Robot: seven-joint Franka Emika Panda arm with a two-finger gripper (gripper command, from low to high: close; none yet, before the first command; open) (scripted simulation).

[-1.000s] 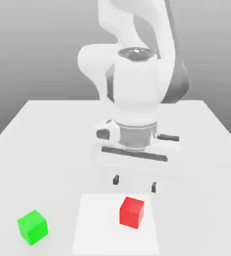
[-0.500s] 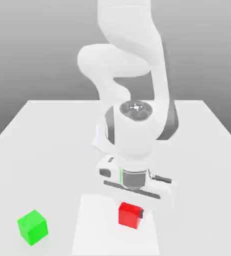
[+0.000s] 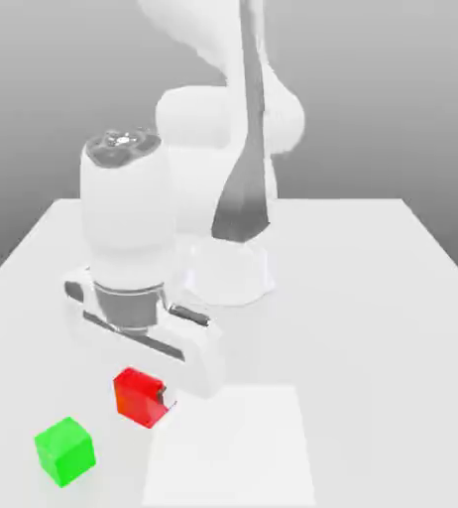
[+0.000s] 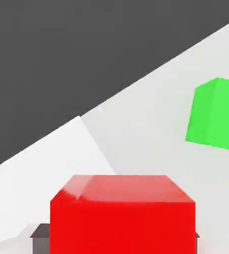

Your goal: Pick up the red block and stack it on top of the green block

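Above the white matte table, at about eight o'clock in the exterior view, the white arm's two-finger gripper is pinching the small bright red matte cube, which hangs clear of the tabletop. The small bright green matte cube rests on the table near it, at roughly seven o'clock from the red one, apart from it. A paler square patch lies at six o'clock
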